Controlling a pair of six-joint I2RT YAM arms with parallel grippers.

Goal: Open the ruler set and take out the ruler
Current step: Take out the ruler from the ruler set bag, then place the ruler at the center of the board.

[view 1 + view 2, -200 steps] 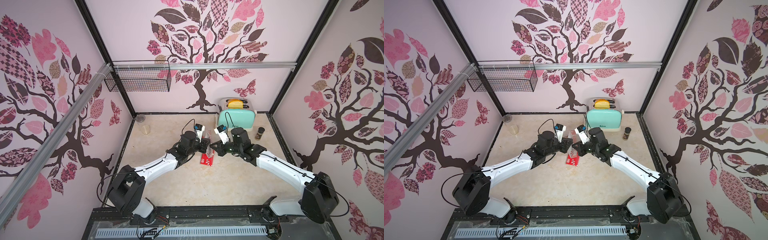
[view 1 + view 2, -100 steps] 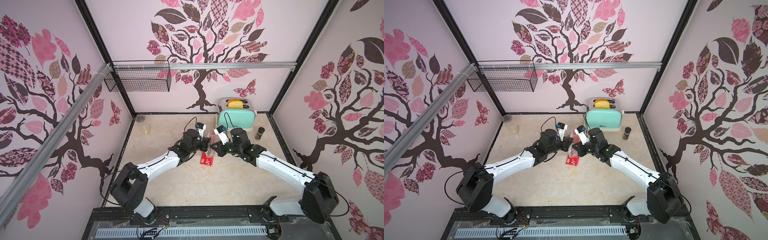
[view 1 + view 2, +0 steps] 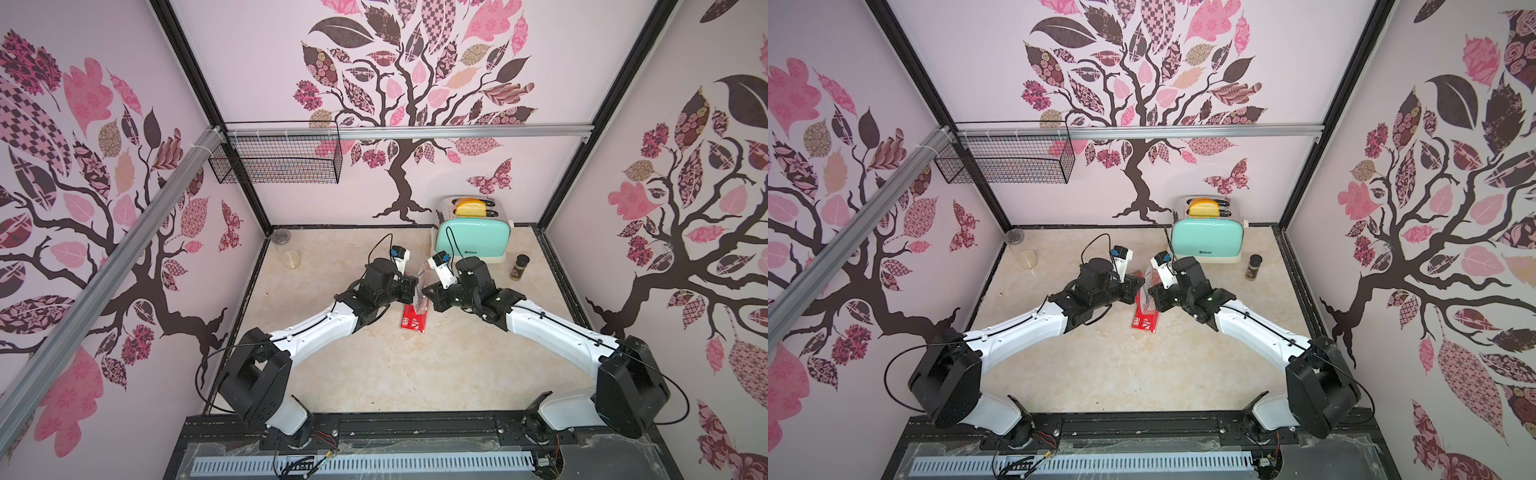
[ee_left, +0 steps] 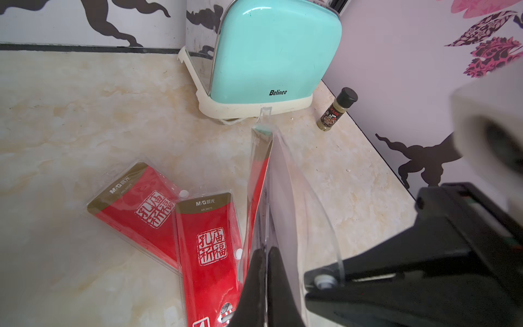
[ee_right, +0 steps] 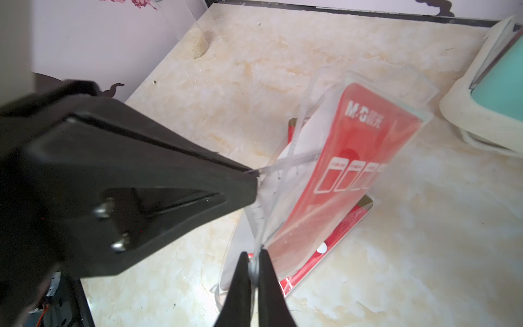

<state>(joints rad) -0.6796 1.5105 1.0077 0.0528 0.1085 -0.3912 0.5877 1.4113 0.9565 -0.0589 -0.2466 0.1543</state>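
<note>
The ruler set (image 5: pixel 353 158) hangs in the air over the middle of the table (image 4: pixel 85 113), caught between the two grippers, which meet there almost tip to tip. The left gripper (image 4: pixel 264 256) has its jaws pressed together on the clear sleeve, on the side where the red card (image 4: pixel 259 181) sits. The right gripper (image 5: pixel 254 264) has its jaws pressed together too, on the other clear wall, so the two walls stand apart between them. Below the held set a second pack (image 4: pixel 209 240) lies flat on the table, and a third pack (image 4: pixel 135 203) lies next to it, the two overlapping at one edge. In both top views only one red pack shows, partly hidden by the grippers. The sleeve is transparent and shiny, so I cannot tell if the ruler is inside it. I also cannot tell how many layers each gripper pinches. The card in the held set carries "M&G" in white and a row of white outlined boxes, a little blurred. The packs on the table show "M&G" on a gold band and a white seal of four Chinese characters; the small code under the brand is too fine for me to read. The mint toaster (image 4: pixel 271 51) behind says "Belinee" — the label on the small bottle (image 4: pixel 336 109) near it I cannot read.
</note>
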